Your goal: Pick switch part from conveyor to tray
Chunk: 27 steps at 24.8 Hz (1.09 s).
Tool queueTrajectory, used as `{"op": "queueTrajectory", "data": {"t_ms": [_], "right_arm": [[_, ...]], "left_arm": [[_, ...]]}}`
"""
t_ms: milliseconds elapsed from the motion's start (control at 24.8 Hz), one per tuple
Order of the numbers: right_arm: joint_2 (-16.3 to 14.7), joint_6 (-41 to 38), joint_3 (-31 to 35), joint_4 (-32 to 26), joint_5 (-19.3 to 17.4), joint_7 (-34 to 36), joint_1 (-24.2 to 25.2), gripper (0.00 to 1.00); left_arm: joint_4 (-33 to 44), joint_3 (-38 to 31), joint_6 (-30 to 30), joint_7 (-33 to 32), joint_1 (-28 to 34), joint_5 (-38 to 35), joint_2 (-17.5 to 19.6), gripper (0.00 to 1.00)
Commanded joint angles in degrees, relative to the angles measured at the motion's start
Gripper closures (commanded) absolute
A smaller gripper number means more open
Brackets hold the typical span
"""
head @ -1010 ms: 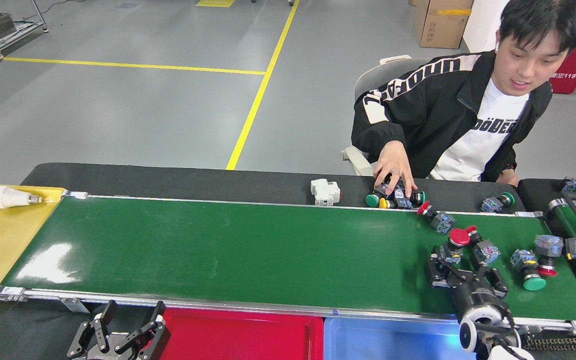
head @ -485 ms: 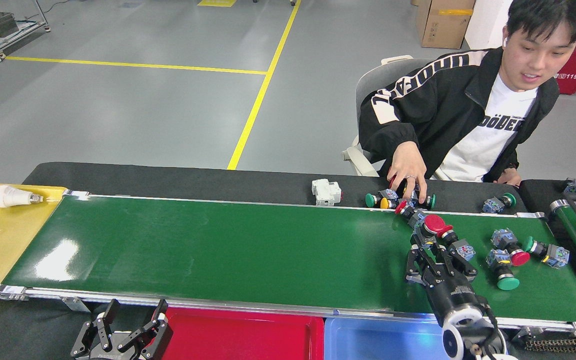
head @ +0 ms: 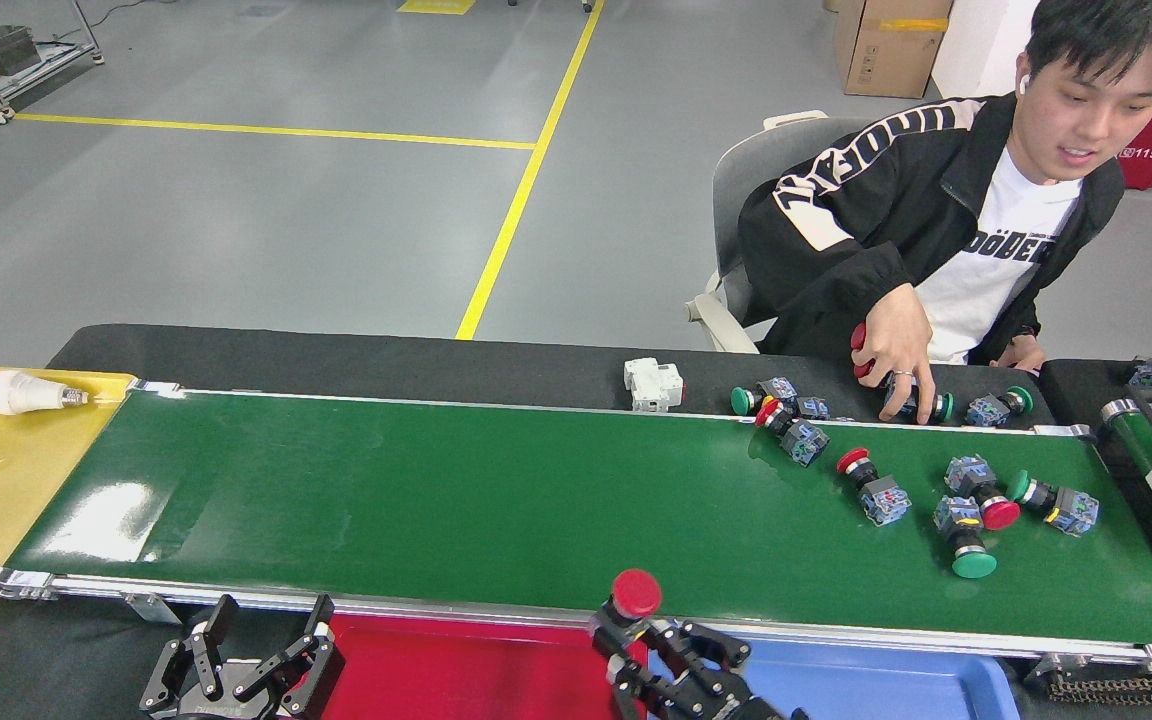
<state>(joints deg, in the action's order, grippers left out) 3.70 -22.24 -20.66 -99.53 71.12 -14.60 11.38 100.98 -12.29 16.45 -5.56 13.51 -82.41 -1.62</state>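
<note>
The switch part (head: 633, 596), red cap up, sits clenched in your right tool (head: 661, 650) at the near rail of the conveyor (head: 456, 500), above the seam between the red tray (head: 476, 675) and blue tray (head: 886, 685). Pick one tray, centre over it, lower, then release. Your left tool (head: 256, 660) hangs released, empty.

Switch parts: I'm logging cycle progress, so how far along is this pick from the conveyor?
Done: one red-capped switch part is off the conveyor, held in the right gripper at the seam between the red tray and the blue tray. In hand: placing it; neither tray shows a part yet. Left: five switch parts remain on the belt. The left gripper sits open, idle.
</note>
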Motion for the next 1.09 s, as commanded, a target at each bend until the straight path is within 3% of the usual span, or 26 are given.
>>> {"op": "queueTrajectory", "data": {"t_ms": [0, 121, 323, 444, 525, 646, 727, 848, 1051], "right_arm": [[0.5, 2.4, -0.1, -0.8, -0.2, -2.5, -0.5, 0.02], [0.5, 4.9, 2.5, -1.8, -0.2, -2.4, -1.0, 0.02], [0.7, 10.8, 15.9, -1.9, -0.2, -1.9, -5.8, 0.03], [0.6, 16.1, 22.2, -1.9, -0.1, 2.5, -7.2, 0.04], [0.1, 21.3, 23.9, -2.0, 0.4, 6.9, -7.2, 0.05], [-2.8, 31.1, 24.1, -2.0, 4.8, 14.7, -5.8, 0.04], [-4.1, 33.8, 24.1, -2.0, 4.9, 15.4, -3.1, 0.04], [-5.7, 32.7, 24.1, -1.9, 4.8, 15.0, -0.5, 0.03], [-5.6, 26.5, 24.1, -2.0, 4.7, 15.4, 1.3, 0.03]], "left_arm": [[0.8, -0.1, -0.1, 0.5, -0.3, 0.1, 0.0, 0.0], [0.8, -0.1, -0.2, 0.5, -0.3, 0.1, 0.0, 0.0], [0.8, -0.1, -0.2, 0.4, -0.2, 0.1, 0.0, 0.0], [0.8, -0.1, -0.2, 0.4, -0.1, 0.1, 0.0, 0.0], [0.8, 0.0, -0.2, 0.4, -0.1, 0.1, 0.0, 0.0], [0.8, 0.0, -0.1, 0.4, -0.1, 0.1, 0.0, 0.0], [0.8, 0.1, -0.1, 0.4, -0.1, 0.1, 0.0, 0.0], [0.8, 0.2, 0.0, 0.4, -0.2, 0.1, 0.0, 0.0], [0.8, 1.7, 0.0, 0.3, -0.3, 0.1, 0.1, 0.0]]}}
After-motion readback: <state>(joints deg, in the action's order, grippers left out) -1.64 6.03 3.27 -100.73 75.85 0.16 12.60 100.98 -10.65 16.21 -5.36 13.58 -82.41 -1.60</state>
